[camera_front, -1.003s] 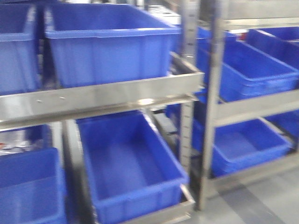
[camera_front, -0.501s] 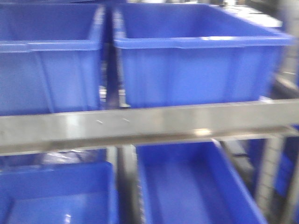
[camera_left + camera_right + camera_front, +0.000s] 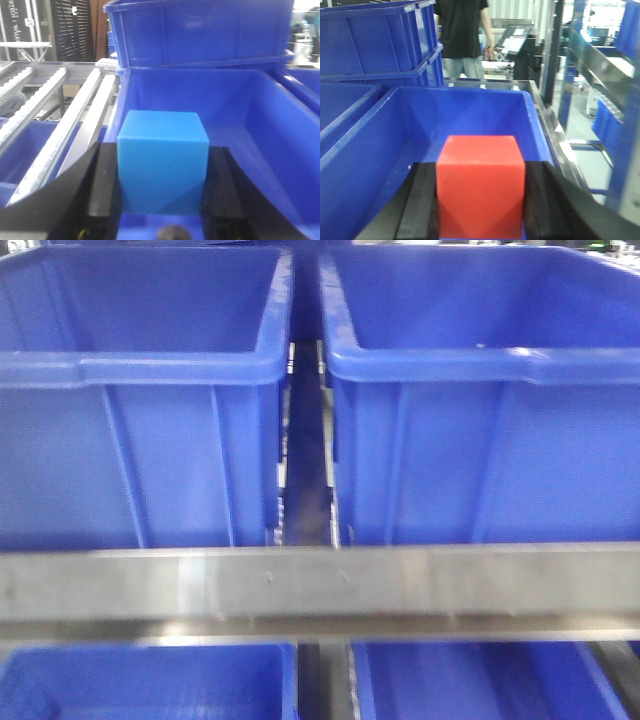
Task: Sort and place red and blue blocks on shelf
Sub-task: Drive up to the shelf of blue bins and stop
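1. Left gripper: jaws clamped on the blue block; the black pads press its left and right faces; the block sits square and upright at centre-bottom of the left wrist view.
2. Right gripper: jaws clamped on the red block in the same way, at centre-bottom of the right wrist view.
3. Each block points into an open blue bin: the blue block faces one bin with white roller tracks at the frame's left; the red block faces another bin.
4. Front view: two bins side by side, the left bin and the right bin, behind the shelf rail across the lower frame; neither arm shows here.
5. Judgement: you are in the carry-to-place step; both blocks are held and neither is set down.
6. Next move, as judged: advance each gripper over its bin's near rim, lower it inside, then part the jaws; keep red and blue in separate bins.
7. You cannot tell from these views how high the blocks are above the bin floors; check before release.
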